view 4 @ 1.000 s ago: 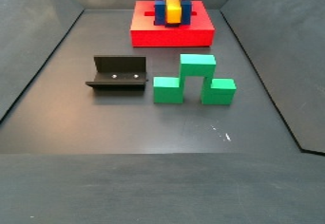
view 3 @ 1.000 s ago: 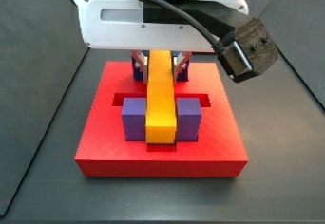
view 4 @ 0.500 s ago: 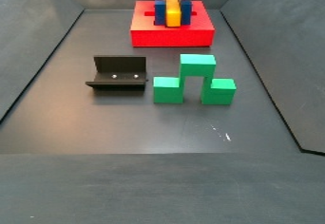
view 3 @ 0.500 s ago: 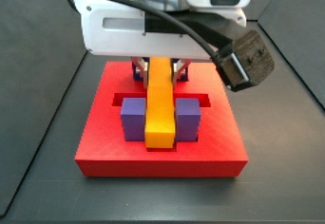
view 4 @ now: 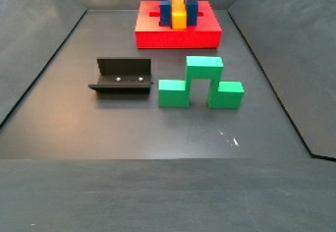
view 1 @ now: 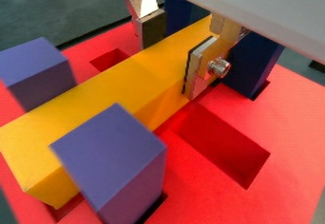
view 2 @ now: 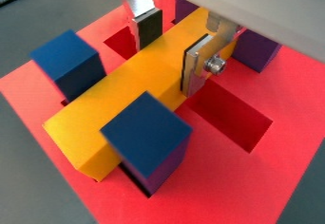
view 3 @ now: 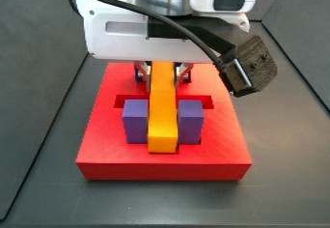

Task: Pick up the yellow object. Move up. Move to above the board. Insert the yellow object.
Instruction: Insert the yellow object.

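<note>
Comparing this moment with the side view of a second ago, I see my gripper (view 3: 162, 70) and its white housing sitting a little lower over the far half of the board (view 3: 103, 159), while the yellow object (view 3: 162, 111) has moved down a little with them, lying lengthwise in the board's slot between the two upright blocks.

In both wrist views my fingers (view 1: 203, 65) flank the middle of the bar. One silver plate looks flush against the bar's side; the opposite finger (view 2: 147, 27) seems to stand just off the other side, with a thin dark gap. Even so, I judge the grip to be still closed around the bar.

The bar's top face sits well above the red surface and lower than the tops of the near blocks (view 2: 148, 138). Whether it is fully bottomed in the slot I cannot tell from here.

My reading is that the insertion is essentially done and my gripper has come down slightly. The risk when I lift is dragging the bar up if a pad still clings. The green blocks (view 4: 197, 83) and the fixture (view 4: 122, 77) lie well apart, untouched.
</note>
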Available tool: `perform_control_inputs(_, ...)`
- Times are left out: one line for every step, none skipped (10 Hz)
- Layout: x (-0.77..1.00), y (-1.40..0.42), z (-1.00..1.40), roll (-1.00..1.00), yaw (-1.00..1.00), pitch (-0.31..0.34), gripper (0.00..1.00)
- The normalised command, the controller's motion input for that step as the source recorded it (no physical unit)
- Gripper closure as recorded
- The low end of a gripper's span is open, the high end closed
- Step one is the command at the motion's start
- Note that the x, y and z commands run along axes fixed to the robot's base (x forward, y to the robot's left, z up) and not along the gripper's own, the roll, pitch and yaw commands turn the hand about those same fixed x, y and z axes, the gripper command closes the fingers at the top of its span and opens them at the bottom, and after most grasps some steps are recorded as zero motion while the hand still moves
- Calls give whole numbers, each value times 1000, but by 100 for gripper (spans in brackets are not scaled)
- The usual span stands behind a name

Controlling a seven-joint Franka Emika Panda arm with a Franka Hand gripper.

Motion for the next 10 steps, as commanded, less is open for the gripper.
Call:
perform_control_inputs(120, -34, -77, 104, 0, 20, 100)
perform_control_inputs(106, 37, -97, 93, 0, 16, 100)
perform_control_inputs(49, 166, -169, 49, -34, 3, 100)
perform_control_inputs(63, 194, -143, 47, -34, 10, 100)
perform_control_inputs(109, 234, -114, 54, -26, 27, 100)
perform_control_inputs(0, 34, -240, 51, 0, 0, 100)
perform_control_inputs(0, -57, -334, 6, 0, 0, 100)
perform_control_inputs(0, -120, -340, 0, 37, 0, 100)
perform_control_inputs(0, -46, -354, 0, 0, -11, 100)
perform_control_inputs(0, 0, -186, -4, 0, 0, 100)
